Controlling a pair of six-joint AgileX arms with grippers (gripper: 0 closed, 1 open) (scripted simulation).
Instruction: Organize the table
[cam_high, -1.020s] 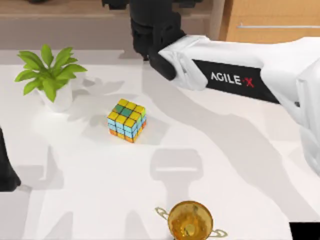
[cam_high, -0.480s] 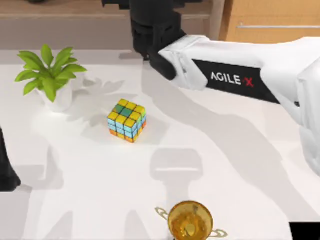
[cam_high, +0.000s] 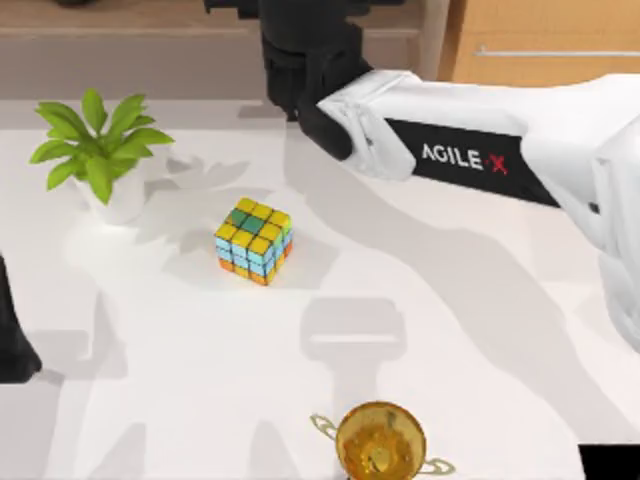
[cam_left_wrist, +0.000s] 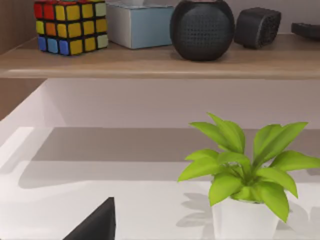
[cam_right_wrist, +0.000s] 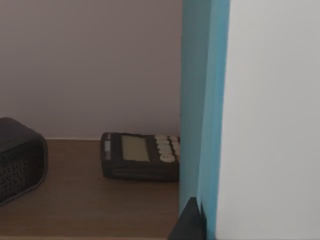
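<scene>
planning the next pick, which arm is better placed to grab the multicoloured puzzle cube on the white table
Left, probably. The multicoloured puzzle cube lies left of centre on the white table; the left gripper waits at that edge, while the right arm stretches back toward the brown wooden shelf.

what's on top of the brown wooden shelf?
On the brown wooden shelf: a multicoloured puzzle cube, light-blue box, round black speaker, small black grille-fronted box. Its far right end is cropped.

Table (cam_high: 480, 330): broad, plain white, smooth flat top, level, crossed by soft grey shadows. Far edge runs below brown shelf board (cam_high: 130, 15). Relative to potted plant (cam_high: 100, 150) near far-left corner: surface spreads right and toward viewer. Also seen under plant from left wrist (cam_left_wrist: 100, 200).
</scene>
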